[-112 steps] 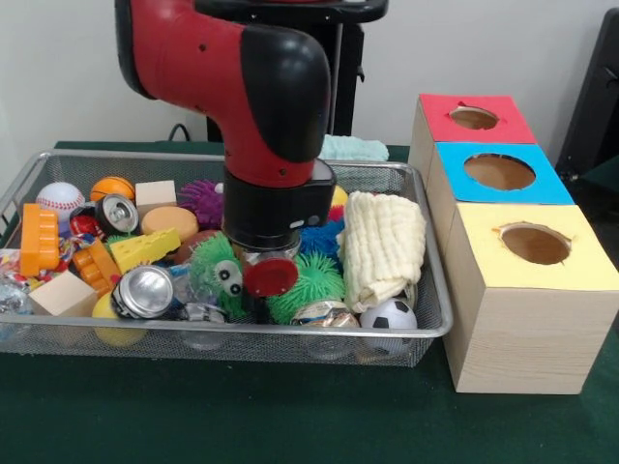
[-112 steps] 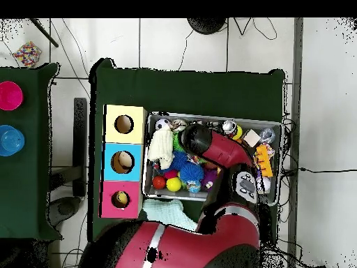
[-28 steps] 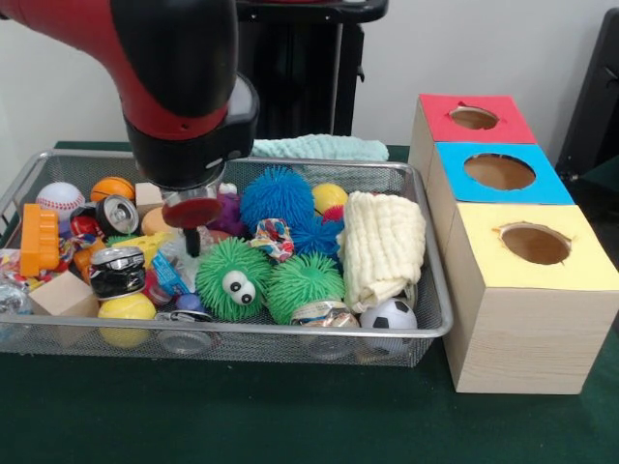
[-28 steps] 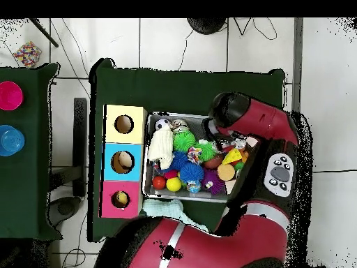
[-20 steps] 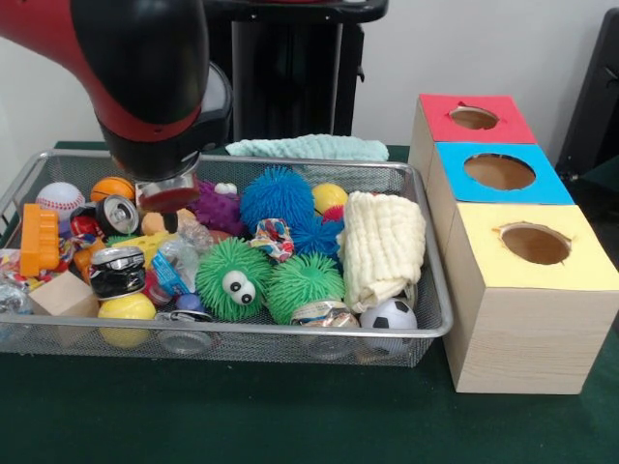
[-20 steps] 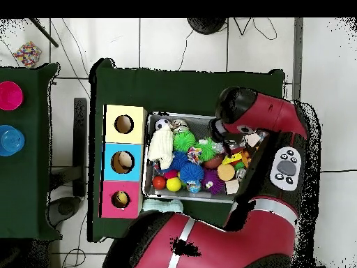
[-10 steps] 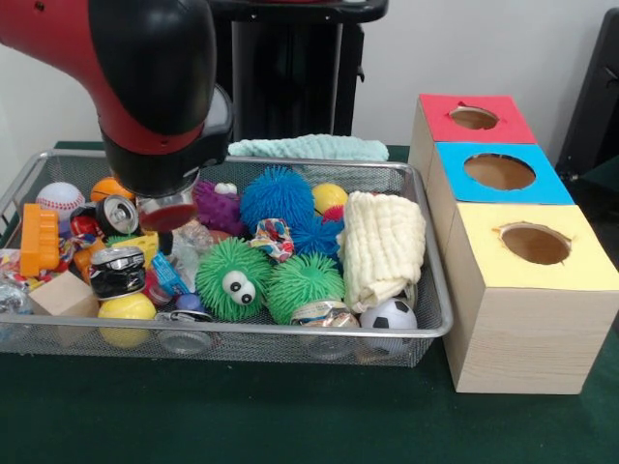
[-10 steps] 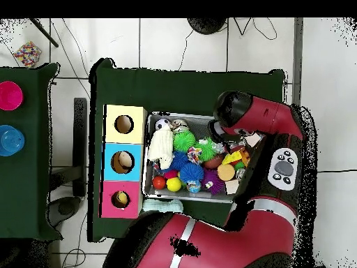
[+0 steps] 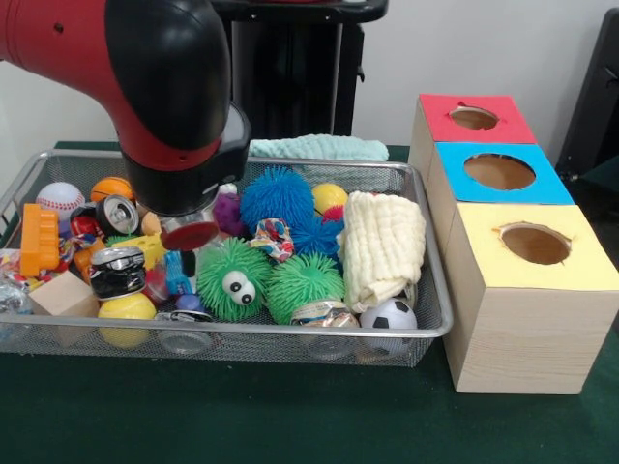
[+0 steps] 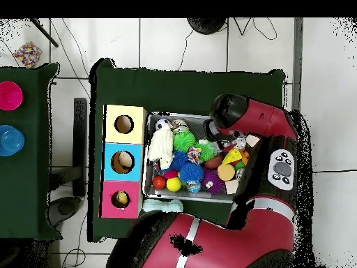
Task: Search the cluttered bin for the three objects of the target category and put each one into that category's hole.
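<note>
My gripper (image 9: 189,259) hangs under the red and black arm (image 9: 174,106) and dips into the left middle of the wire bin (image 9: 290,333), just left of a green spiky ball with eyes (image 9: 230,280). A red disc (image 9: 191,235) sits low on the gripper by its fingers. A crushed can (image 9: 117,271) lies close to its left, and a blue wrapper (image 9: 175,274) is at its tip. The gripper holds nothing. From overhead the arm's head (image 10: 229,112) covers the gripper. Red (image 9: 445,108), blue (image 9: 546,188) and yellow (image 9: 484,261) topped boxes with holes stand right of the bin.
The bin also holds a blue spiky ball (image 9: 277,197), another green one (image 9: 305,278), a white cloth (image 9: 384,246), a soccer ball (image 9: 390,314), a baseball (image 9: 60,199), more cans (image 9: 120,214) and blocks (image 9: 39,239). A teal cloth (image 9: 314,148) lies behind the bin.
Over the last second the arm has shifted right and toward the bin's front, and dropped lower into the clutter. Since the oldest frames it has moved from the bin's middle to its left part.
</note>
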